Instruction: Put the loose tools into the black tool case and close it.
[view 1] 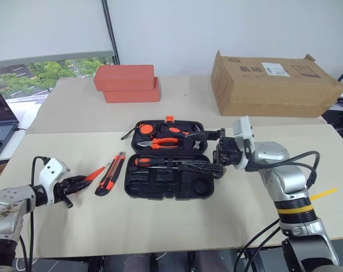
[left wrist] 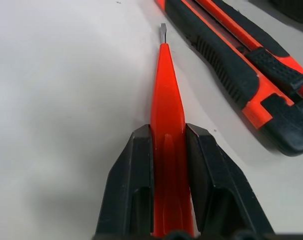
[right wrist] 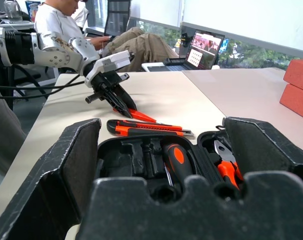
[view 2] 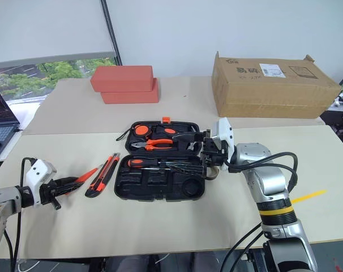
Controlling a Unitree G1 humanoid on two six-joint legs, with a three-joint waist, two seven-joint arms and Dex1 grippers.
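Head views, left gripper [view 1: 75, 182]: nearest the camera at the counter's near left, jaws clamped on the thin orange strip tool [view 1: 95, 173], whose tip points toward the case
Head views, utility knife [view 1: 110, 173]: orange and black, lying on the counter [view 1: 160, 226] just beside the strip tool, between it and the case
Head views, black tool case [view 1: 166, 160]: open at mid-counter, orange latch on its far edge; orange-handled pliers [view 1: 163, 143] sit in the far half, a screwdriver [view 1: 160, 162] with an orange-and-black handle in the near half
Head views, right gripper [view 1: 208, 150]: level at the case's right end, jaws wide apart, one over each half of the case; whether they touch it I cannot tell
Head views, background: two red-orange blocks [view 1: 127, 83] stacked at the far left, a brown cardboard box [view 1: 273, 84] at the far right
Left wrist view: both black fingers [left wrist: 126, 190] press the sides of the strip tool, its small steel tip resting low over the counter; the knife lies just beside it
Right wrist view: the open case seen between the spread fingers [right wrist: 66, 165], screwdriver and pliers in their slots; beyond, the knife and the left gripper holding the strip tool; a seated person [right wrist: 91, 30] and a laptop [right wrist: 201, 47] further back
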